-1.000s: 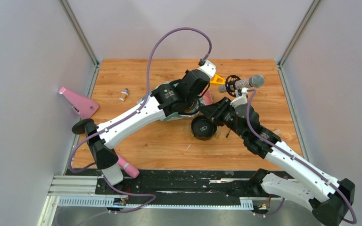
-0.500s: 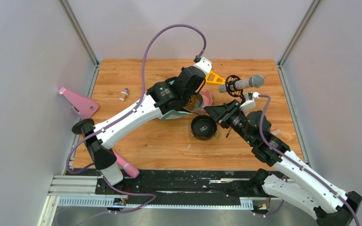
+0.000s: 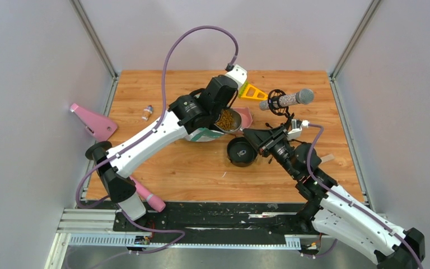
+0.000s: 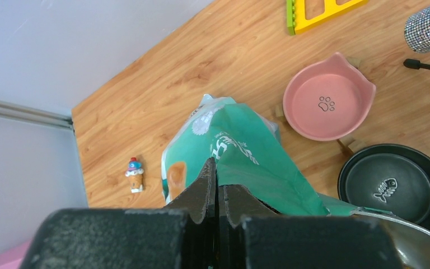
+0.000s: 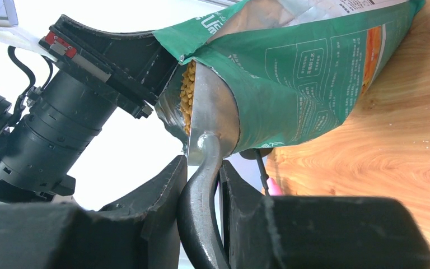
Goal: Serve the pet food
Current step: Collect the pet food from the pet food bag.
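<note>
Open bag point(image 5: 291, 61) held pet food point(image 5: 187, 95); left gripper point(image 4: 217, 185) pinched its rim, right gripper point(image 5: 201, 176) clamped the scoop point(image 5: 215, 120), loaded, in its mouth.

A round black bowl point(image 3: 241, 151) sits on the wooden table point(image 3: 190, 174). Just behind it to the left, small brown dry kibble point(image 3: 227, 119) shows in the open mouth of a teal-green and white bag point(image 3: 201, 135), over which the left arm point(image 3: 157, 130) reaches. A pink bowl point(image 3: 247, 116) peeks out directly behind the black bowl, a yellow plastic frame point(image 3: 252, 92) and a glittery silver microphone point(image 3: 288, 100) lie farther back, and the right arm's gripper point(image 3: 256, 137) hangs at the black bowl's right rim.
</note>
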You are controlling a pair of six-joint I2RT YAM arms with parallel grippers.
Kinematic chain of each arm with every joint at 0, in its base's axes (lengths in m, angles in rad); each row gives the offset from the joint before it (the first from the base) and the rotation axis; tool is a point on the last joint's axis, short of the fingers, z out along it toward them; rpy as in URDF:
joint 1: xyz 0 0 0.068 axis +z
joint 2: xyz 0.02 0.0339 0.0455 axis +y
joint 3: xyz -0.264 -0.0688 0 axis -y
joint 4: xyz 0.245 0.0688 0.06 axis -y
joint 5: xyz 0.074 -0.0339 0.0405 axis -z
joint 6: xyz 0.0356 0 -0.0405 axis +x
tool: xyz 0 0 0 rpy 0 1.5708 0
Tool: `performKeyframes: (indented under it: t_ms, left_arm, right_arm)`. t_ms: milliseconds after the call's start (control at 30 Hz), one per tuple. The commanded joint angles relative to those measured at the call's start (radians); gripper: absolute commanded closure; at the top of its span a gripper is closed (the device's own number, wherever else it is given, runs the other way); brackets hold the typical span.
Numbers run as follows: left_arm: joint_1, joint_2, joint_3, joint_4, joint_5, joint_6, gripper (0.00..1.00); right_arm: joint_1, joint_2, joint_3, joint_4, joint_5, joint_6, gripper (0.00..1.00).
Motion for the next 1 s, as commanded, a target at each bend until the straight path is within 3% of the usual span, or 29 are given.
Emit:
performKeyframes:
  t_ms: [0,300,967]
  left_arm:
    - [0.023,-0.126,0.039,0.124,-0.067,0.016,1.00]
    - [0.050,-0.119,0.031,0.147,-0.084,0.030,1.00]
    - [0.051,-0.134,-0.007,0.166,-0.078,0.023,1.00]
  right_arm:
    - [-0.006,0.013,0.038,0.006,0.036,0.006,1.00]
    - [-0.006,0.014,0.204,-0.286,0.036,-0.052,1.00]
    - [-0.006,-0.124,0.264,-0.487,0.026,-0.098,1.00]
